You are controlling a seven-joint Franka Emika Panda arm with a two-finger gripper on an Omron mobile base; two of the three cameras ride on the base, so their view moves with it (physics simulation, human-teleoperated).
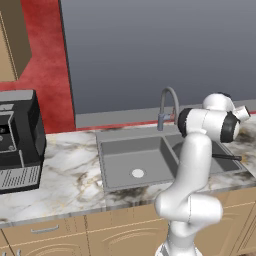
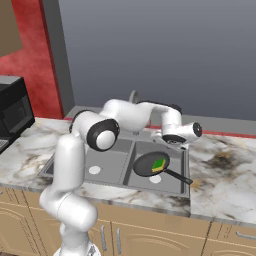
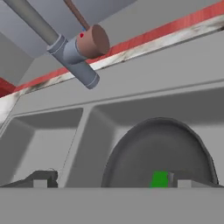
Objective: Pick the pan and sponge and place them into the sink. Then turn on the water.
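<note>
A dark round pan (image 2: 151, 164) is seen lying in the right-hand basin of the grey double sink (image 2: 107, 178) at the centre of the right base view, its thin handle (image 2: 178, 176) reaching toward the lower right over the basin's front corner. A small green and yellow sponge (image 2: 159, 164) is shown resting inside the pan. In the left base view, the sink (image 1: 112, 137) is set in the marbled table (image 1: 70, 180) at mid-frame, with the tan-tipped end of the handle (image 1: 231, 157) visible at the right, past the white arm. The grey arched faucet (image 1: 167, 106) is pictured rising behind the sink, just above the frame's centre, and no water is seen running. A black appliance (image 1: 19, 137) is shown at the left edge on the table.

The pincer (image 2: 173, 144) is held above the right basin, just above and right of the pan. In the hand view, its dark fingertips (image 3: 43, 178) are spread well apart along the bottom of the frame and nothing is gripped between them; the pan (image 3: 159, 151) fills the lower right, the sponge (image 3: 159, 179) shows as a green patch at its lower edge, and the faucet's base (image 3: 74, 56) crosses the upper left.
</note>
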